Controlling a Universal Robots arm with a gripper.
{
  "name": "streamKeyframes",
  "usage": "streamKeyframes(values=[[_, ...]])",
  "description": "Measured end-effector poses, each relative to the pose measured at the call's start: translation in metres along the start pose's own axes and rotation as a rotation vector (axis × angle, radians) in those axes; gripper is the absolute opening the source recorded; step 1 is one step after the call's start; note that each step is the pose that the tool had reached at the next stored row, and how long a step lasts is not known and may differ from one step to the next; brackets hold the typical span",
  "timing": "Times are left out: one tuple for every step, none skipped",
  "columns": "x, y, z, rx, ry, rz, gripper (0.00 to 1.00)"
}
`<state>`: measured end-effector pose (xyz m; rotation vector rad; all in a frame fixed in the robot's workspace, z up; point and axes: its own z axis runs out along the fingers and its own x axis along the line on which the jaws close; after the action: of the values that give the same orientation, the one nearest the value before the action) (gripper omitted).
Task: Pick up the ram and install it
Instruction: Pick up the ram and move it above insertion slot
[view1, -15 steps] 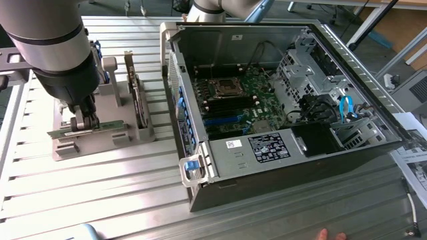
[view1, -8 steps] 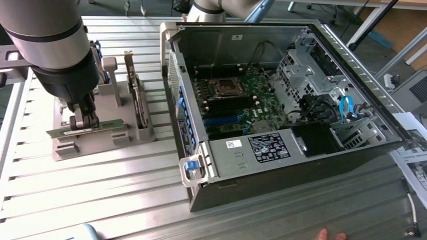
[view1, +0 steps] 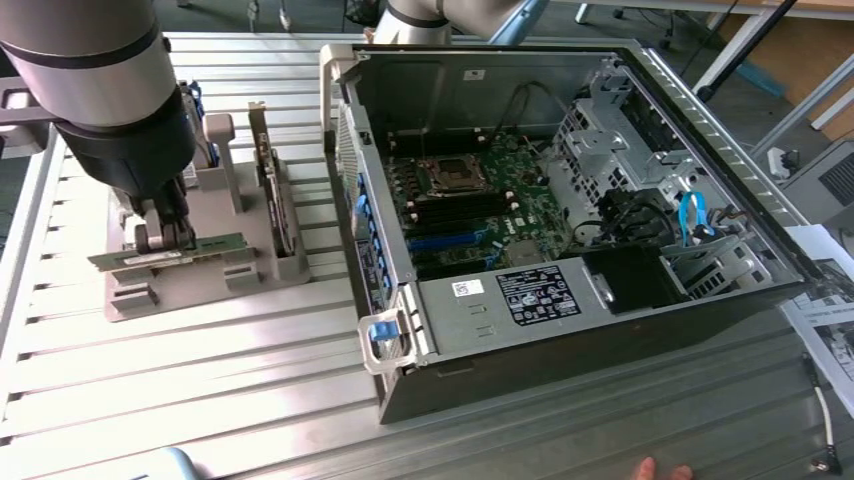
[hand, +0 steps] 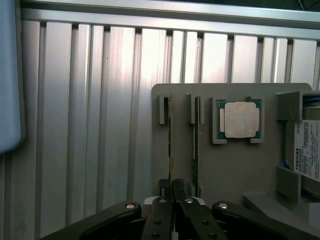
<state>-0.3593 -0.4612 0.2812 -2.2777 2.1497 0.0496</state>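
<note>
While the ribbed metal table (view1: 200, 380) gleams, the claw (hand: 172, 189) seems pinched narrowly on the ram (hand: 170, 145).

We are in a robotics lab or workshop. We see a robot arm (view1: 107, 90) over a ribbed aluminium table (view1: 200, 400), where an open PC case (view1: 574, 365) lies with its board (view1: 501, 185) bare. A grey jig (hand: 240, 170) holds a ram (hand: 170, 135) and a processor (hand: 241, 120) in cut slots. Behind stand metal bench frames (view1: 743, 50), and printed sheets (view1: 827, 310) lie by the case.
</note>
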Motion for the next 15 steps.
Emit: streamKeyframes(values=[[0.0, 0.0, -0.0018, 0.0, 0.0, 0.0, 0.12], [0.0, 0.0, -0.0038, 0.0, 0.0, 0.0, 0.12], [0.0, 0.0, -0.0058, -0.0001, 0.0001, 0.0, 0.12], [0.0, 0.0, -0.0084, -0.0001, 0.0001, 0.0, 0.12], [0.0, 0.0, -0.0104, -0.0001, 0.0001, 0.0, 0.12], [0.0, 0.0, -0.013, 0.0001, 0.0, 0.0, 0.12], [0.0, 0.0, -0.0149, 0.0, 0.0, 0.0, 0.12], [0.0, 0.0, -0.0168, -0.0001, 0.0001, 0.0, 0.12], [0.0, 0.0, -0.0186, 0.0, 0.0, 0.0, 0.12], [-0.001, 0.0, -0.0208, -0.0001, 0.0, 0.0, 0.12], [-0.001, 0.0, -0.0224, 0.0, 0.0, 0.0, 0.12], [-0.001, 0.0, -0.0237, 0.0, 0.0, 0.0, 0.12], [-0.001, 0.0, -0.0256, 0.0, 0.0, 0.0, 0.12], [-0.001, 0.0, -0.0271, 0.0, 0.0, 0.0, 0.12], [-0.001, 0.0, -0.0288, 0.0, 0.0, 0.0, 0.12]])
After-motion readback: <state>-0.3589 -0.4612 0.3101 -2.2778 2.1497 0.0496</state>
